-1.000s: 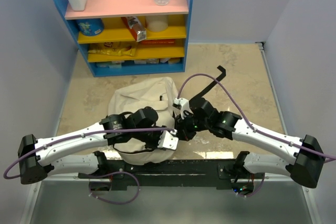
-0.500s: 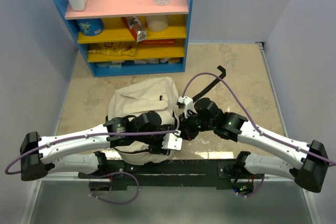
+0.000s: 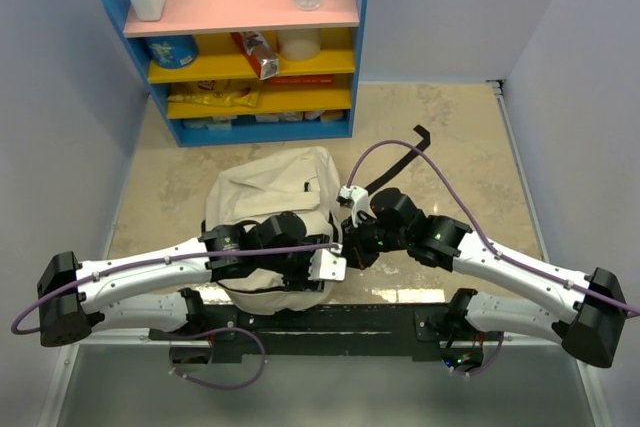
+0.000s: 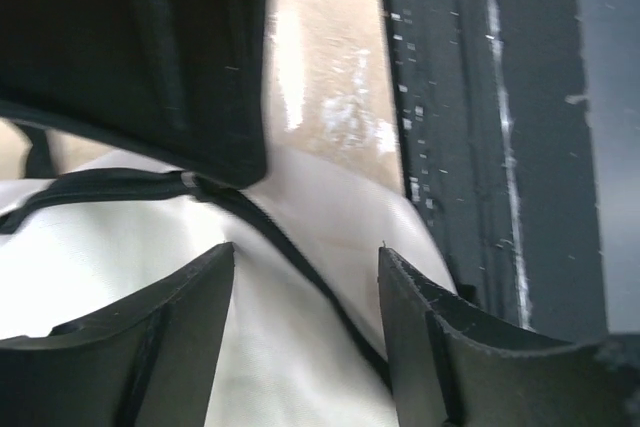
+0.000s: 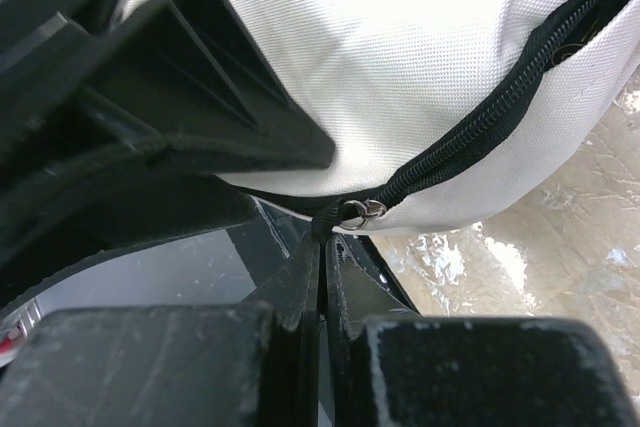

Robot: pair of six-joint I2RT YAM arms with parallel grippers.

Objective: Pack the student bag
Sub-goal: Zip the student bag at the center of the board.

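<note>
Right gripper (image 5: pixel 322 242) — tight on zipper pull (image 5: pixel 359 212)

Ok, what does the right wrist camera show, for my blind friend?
The right gripper is shut on the zipper pull of the cream student bag. Its black zipper curves up to the right, over a beige table.

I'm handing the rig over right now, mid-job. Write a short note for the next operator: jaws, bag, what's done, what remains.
Left gripper: jaws open, holding nothing, over the student bag, with a black zipper line below.
Right gripper: jaws shut on the zipper pull at the bag's near right edge.
Bag: lying on the table, just ahead of the arm bases.
Done: zipper pull gripped.
Left: run the zipper. The bag's contents, and how far it is closed, cannot be seen.
</note>
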